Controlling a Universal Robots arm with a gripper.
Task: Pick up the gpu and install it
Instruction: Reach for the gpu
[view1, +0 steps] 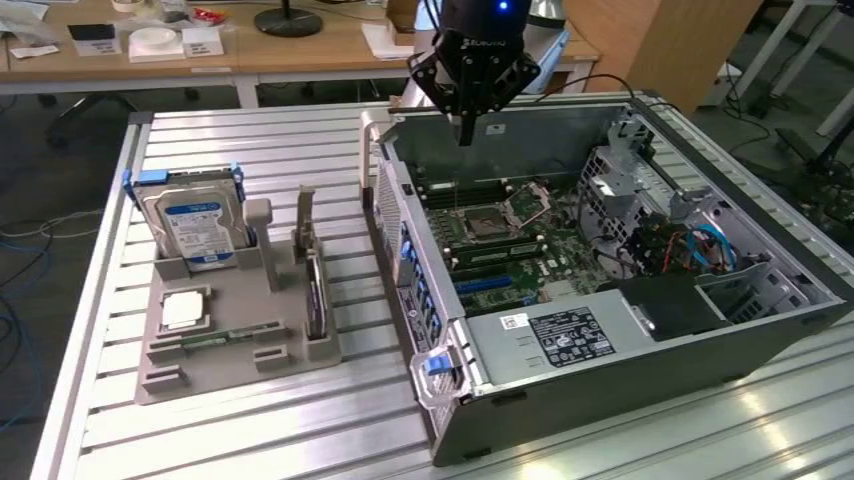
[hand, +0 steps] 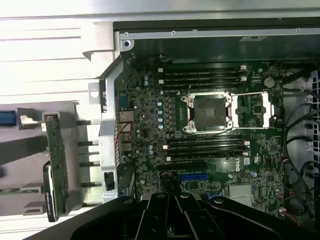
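Exterior view, from its left to its right. A ribbed aluminium table top (view1: 267, 150) carries a grey moulded holder tray (view1: 214, 375) toward its left side. In the tray a silver hard drive with a blue-white label (view1: 198, 225) stands upright. Near it, on its right, the gpu (view1: 315, 300), a thin dark rectangular circuit card, stands on edge in a slot, with its top edge free and open space above it. A bare strip of table separates the tray from the open grey computer tower case (view1: 400, 240), which lies on its side with the green motherboard (view1: 507, 240) exposed. The black gripper (view1: 465, 135) hangs over the case's far rim, well apart from the gpu, with its jaws closed together and holding nothing. Blue cables (view1: 701, 245) crowd the case's right end.
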